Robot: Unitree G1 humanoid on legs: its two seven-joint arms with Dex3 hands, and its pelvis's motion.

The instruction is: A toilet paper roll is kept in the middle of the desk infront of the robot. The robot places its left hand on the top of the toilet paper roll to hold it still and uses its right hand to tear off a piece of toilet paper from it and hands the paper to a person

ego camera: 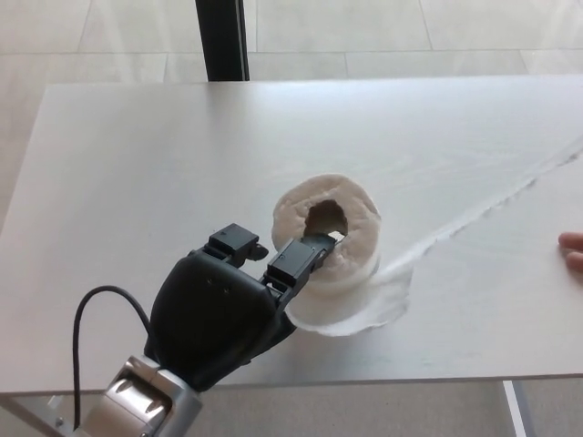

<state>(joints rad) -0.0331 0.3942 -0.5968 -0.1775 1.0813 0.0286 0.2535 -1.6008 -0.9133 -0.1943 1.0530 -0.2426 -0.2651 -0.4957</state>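
Observation:
The white toilet paper roll lies on its flat end in the middle of the grey desk, its core hole facing up. My left hand comes in from the lower left. One of its fingers is laid over the roll's near rim and top, pressing down rather than closing around it. A loose strip of paper runs from the roll's base low across the desk and out of the picture at the right edge. More paper is pooled at the roll's near side. My right hand does not show.
A person's fingertip rests at the desk's right edge. A dark post stands beyond the far edge. A black cable loops from my left wrist near the front edge.

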